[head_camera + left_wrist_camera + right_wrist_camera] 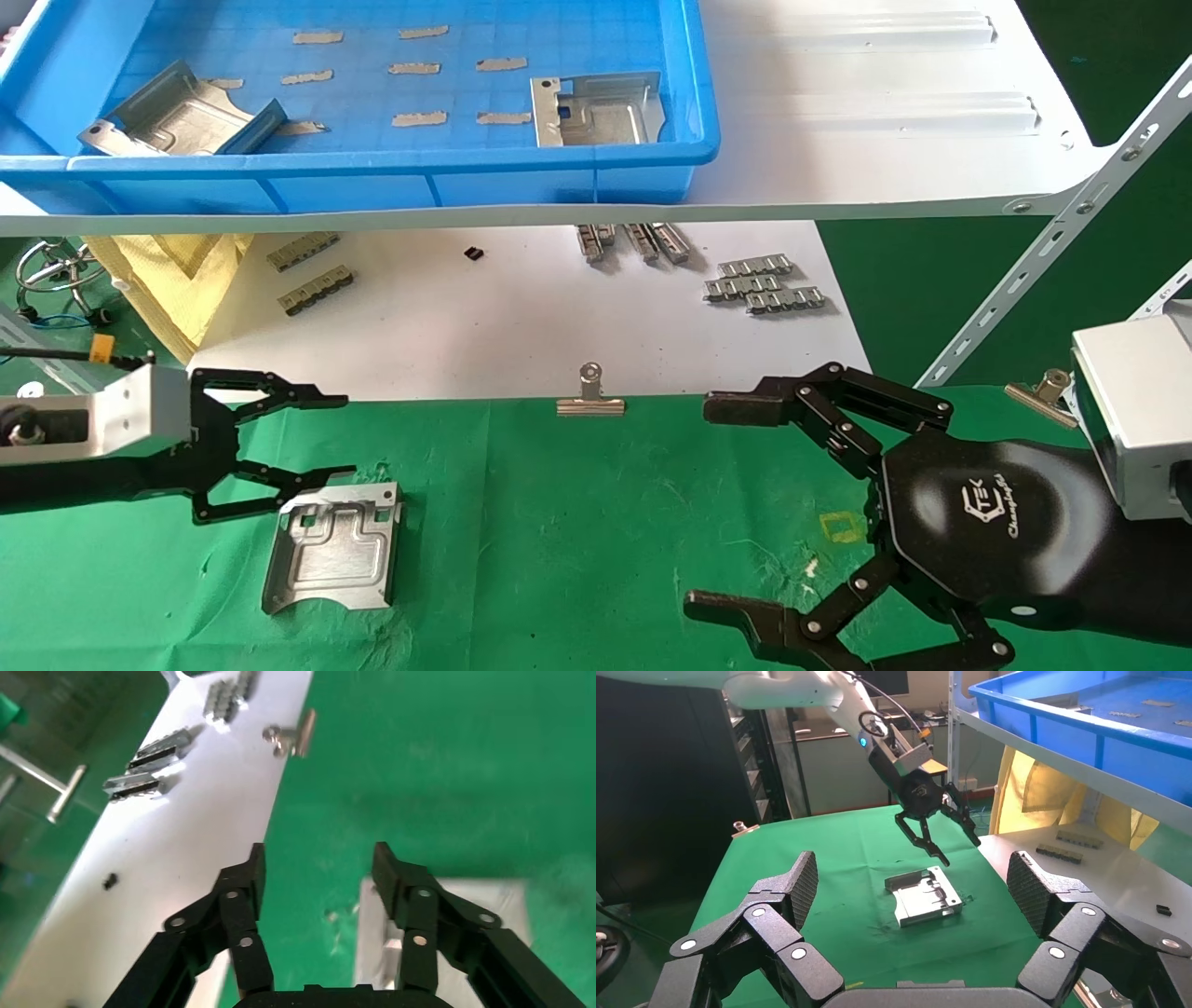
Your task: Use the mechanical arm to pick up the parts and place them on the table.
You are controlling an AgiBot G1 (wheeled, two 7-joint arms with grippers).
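Note:
A silvery sheet-metal bracket [333, 546] lies flat on the green cloth table [577, 522]; it also shows in the right wrist view [925, 896] and at the edge of the left wrist view [450, 938]. My left gripper [340, 438] is open and empty, just above the bracket's far edge and apart from it. My right gripper [722, 508] is open wide and empty over the cloth at the right. Two more brackets sit in the blue tray [279, 172] on the shelf: one tilted at the left [182, 116], one flat at the right [596, 110].
The white shelf board [885, 112] overhangs a lower white board [521, 308] with grey ridged clip strips [764, 284]. A binder clip [590, 396] holds the cloth edge, another sits at the right [1041, 391]. A slotted metal brace [1043, 252] runs diagonally at the right.

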